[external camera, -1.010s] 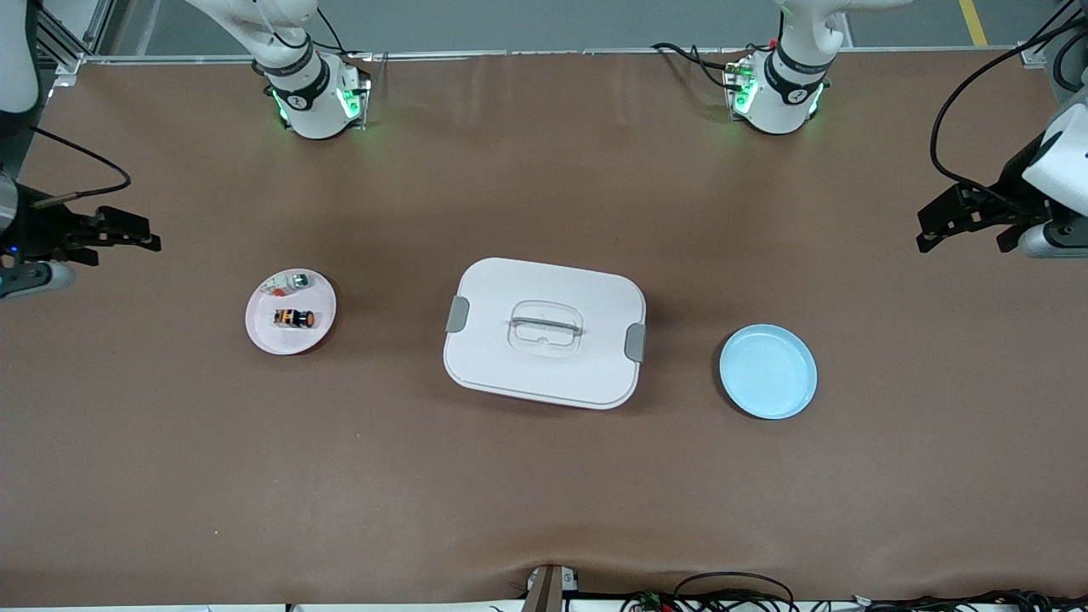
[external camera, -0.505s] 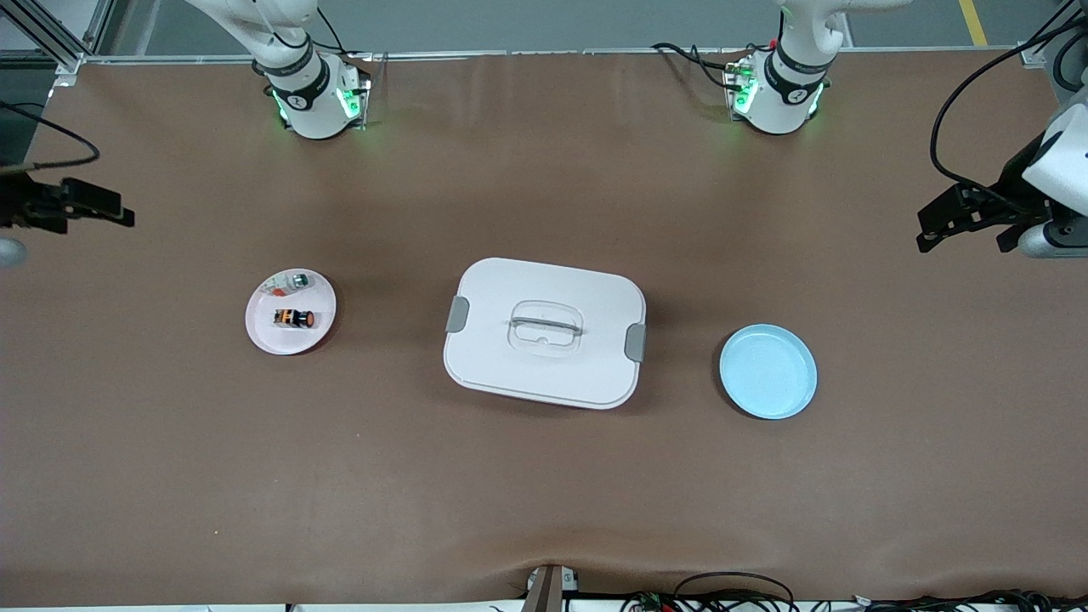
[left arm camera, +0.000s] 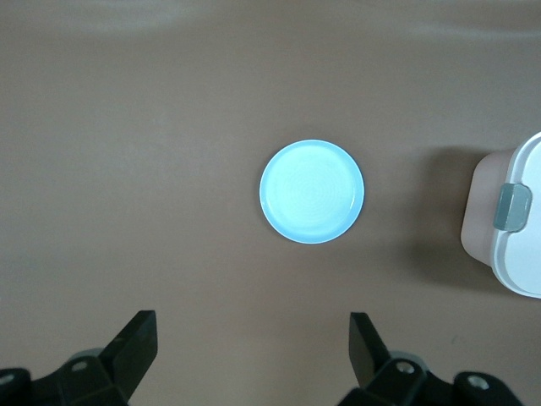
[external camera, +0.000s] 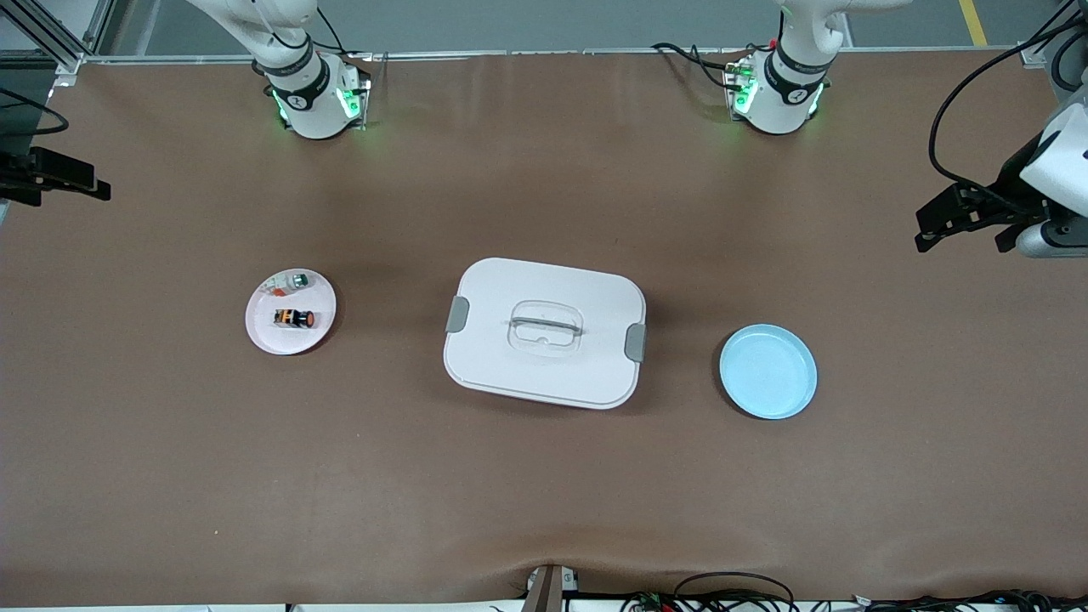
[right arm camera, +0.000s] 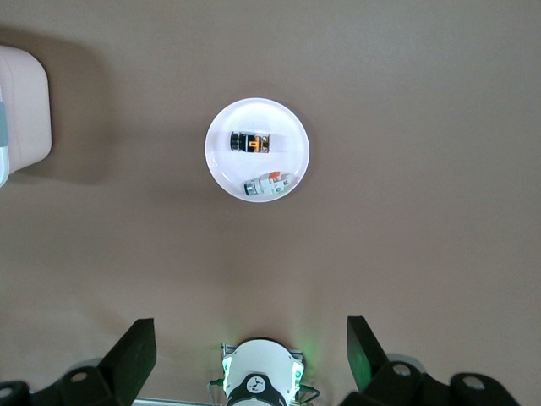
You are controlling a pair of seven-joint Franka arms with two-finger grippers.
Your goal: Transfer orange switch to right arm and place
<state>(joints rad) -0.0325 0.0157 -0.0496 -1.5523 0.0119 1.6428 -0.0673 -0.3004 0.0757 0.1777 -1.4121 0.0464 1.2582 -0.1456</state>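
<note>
Desk (external camera: 544,493) is brown, matte, slightly wrinkled at the edge nearest the front cam; lots of bare room around all items.

Switch (external camera: 294,318) lies on its side on a pink plate (external camera: 263,336) toward the right arm's end of desk, orange cap pointing toward the box. A whitish part (external camera: 287,281) w/ red-orange bit shares the plate, farther from front cam than the switch, just beside it, not touching.

White box (external camera: 544,331) mid-desk: rounded rectangle, smooth plastic lid, gray latches at both ends, recessed handle on top. Blue plate (external camera: 767,371), round, glossy, low rim, sits toward the left arm's end, well apart from box.

Right claw (external camera: 64,177) hangs at the desk's edge at the right arm's end, well apart from pink plate, fingers spread, holding nothing. Left claw (external camera: 960,223) hangs over the desk edge at the left arm's end, fingers spread wide, also nothing in it (left arm waits).

Right wrist view: fingers (right arm camera: 127,355) wide apart, pink plate w/ switch (right arm camera: 253,142) between them farther off, plus right arm base (right arm camera: 258,381), green-lit. Left wrist view: blue plate (left arm camera: 312,192) centered, box corner w/ gray latch (left arm camera: 513,208) at frame edge; switch not shown there.
</note>
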